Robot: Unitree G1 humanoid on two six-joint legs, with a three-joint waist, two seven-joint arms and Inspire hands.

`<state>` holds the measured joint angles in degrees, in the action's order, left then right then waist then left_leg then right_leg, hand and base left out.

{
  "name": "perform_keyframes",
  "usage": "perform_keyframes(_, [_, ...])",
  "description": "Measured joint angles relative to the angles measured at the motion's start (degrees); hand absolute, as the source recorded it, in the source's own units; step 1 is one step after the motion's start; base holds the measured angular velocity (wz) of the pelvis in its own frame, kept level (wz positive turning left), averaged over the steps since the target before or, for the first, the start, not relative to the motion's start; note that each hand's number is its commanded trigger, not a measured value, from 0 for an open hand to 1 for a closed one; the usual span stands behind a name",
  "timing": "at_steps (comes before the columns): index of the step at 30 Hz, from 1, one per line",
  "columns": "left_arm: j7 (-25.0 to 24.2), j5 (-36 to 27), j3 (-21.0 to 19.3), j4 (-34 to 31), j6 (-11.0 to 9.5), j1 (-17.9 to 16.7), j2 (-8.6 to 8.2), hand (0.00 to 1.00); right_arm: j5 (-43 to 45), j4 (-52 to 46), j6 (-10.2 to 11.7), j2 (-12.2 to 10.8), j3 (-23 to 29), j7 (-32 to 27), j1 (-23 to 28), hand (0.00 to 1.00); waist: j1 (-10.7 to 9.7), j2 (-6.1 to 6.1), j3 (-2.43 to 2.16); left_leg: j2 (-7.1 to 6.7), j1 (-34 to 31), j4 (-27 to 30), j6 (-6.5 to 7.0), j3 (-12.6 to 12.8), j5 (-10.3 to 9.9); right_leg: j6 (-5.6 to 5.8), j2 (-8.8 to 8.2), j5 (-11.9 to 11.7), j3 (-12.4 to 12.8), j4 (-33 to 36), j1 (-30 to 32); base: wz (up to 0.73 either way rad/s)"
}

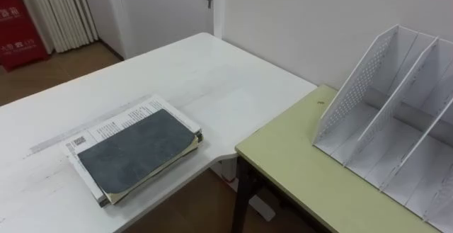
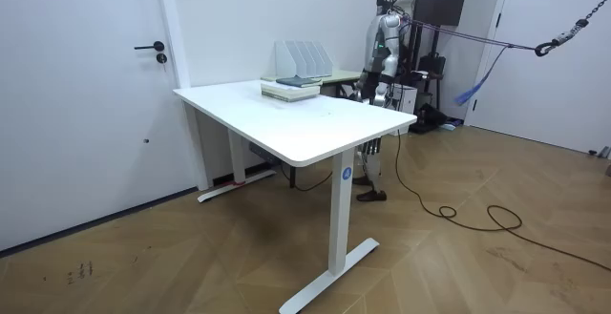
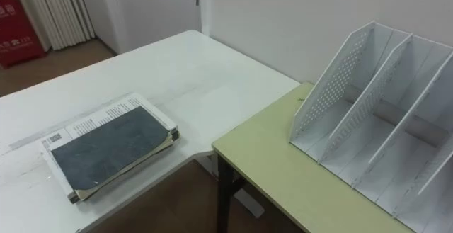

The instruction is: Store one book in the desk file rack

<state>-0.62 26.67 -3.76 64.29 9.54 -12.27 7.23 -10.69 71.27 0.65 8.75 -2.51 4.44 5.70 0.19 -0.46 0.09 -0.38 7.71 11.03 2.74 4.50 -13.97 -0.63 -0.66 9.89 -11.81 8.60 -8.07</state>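
Note:
A stack of books lies near the front edge of the white table (image 1: 212, 77). The top book (image 1: 138, 150) has a dark grey-blue cover, and a white printed one lies under it. The white file rack (image 1: 354, 84) stands to the right on the green desk (image 1: 297, 162), its slots slanted, open and holding nothing. In the room view I stand behind the far corner of the white table (image 2: 286, 123), by the green desk (image 2: 339, 77), with the books (image 2: 291, 89) and the rack (image 2: 304, 59) before me. My left hand (image 2: 362, 89) hangs low by the table's edge.
The green desk sits about level with the white table and meets it at a corner, with a floor gap (image 1: 205, 197) in front. A red cabinet (image 1: 18, 27) and a curtain (image 1: 60, 10) stand at the far left. A white wall runs behind the rack.

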Motion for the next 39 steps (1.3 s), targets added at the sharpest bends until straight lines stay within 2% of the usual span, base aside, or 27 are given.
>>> perform_keyframes(9, [0.00,-0.18,0.00,0.11,-0.23,-0.05,-0.01,0.00,-0.26,-0.03,0.09,-0.04,0.14,-0.08,-0.02,0.00,0.00,0.01,0.01,0.00,0.01,-0.10,0.00,0.01,0.00,0.01,0.02,0.01,-0.03,-0.05,-0.02,0.00])
perform_keyframes(20, [1.57,-0.11,-0.59,-0.43,-2.57,0.47,-0.03,0.00,-0.24,-0.13,0.77,-0.06,0.41,-0.58,0.07,0.00,-0.01,-0.02,0.03,0.01,0.24,-0.26,0.00,0.05,-0.01,0.03,0.02,0.13,0.12,-0.01,0.06,0.00])
perform_keyframes(28, [2.67,-0.18,-0.47,-7.08,-4.18,1.17,0.00,0.00,0.25,-0.27,1.27,-0.03,0.48,-0.26,-0.04,0.00,-0.27,-0.02,0.00,-0.05,-0.20,-0.29,0.01,0.04,0.01,0.01,0.09,0.10,0.53,0.05,1.17,-0.02])
perform_keyframes(30, [2.88,-0.48,-0.16,-9.03,-5.14,1.64,-0.02,0.00,0.25,-0.27,1.40,-0.02,0.39,-0.12,-0.13,0.00,-0.44,-0.05,-0.02,-0.14,-0.24,-0.33,0.02,0.04,0.01,0.03,0.15,0.10,0.65,0.04,1.18,0.00])
perform_keyframes(34, [3.78,-0.40,1.05,-9.24,-7.51,4.60,-0.40,0.00,3.11,-0.34,3.37,-0.04,-0.01,-0.06,-0.22,0.00,-0.87,-0.15,-0.14,-0.30,-0.28,-0.69,0.04,0.10,0.03,0.05,0.54,0.05,0.98,0.06,1.19,-0.04])
perform_keyframes(37, [4.13,1.16,4.24,-10.48,-8.31,5.71,-0.40,0.00,4.24,-0.14,3.68,-0.05,-0.43,0.05,-1.03,0.00,-2.03,-0.05,-0.25,-0.26,-0.27,-0.67,0.03,0.27,0.03,0.05,0.53,0.05,0.89,0.08,1.13,0.00])
perform_keyframes(39, [4.13,2.34,7.24,-13.84,-9.03,5.73,-0.34,0.00,4.24,-0.11,3.74,-0.05,-0.72,0.05,-1.39,0.00,-2.54,-0.14,-0.17,-0.26,-0.21,-0.66,0.02,0.29,0.04,0.05,0.52,0.05,0.96,0.09,1.10,0.00])
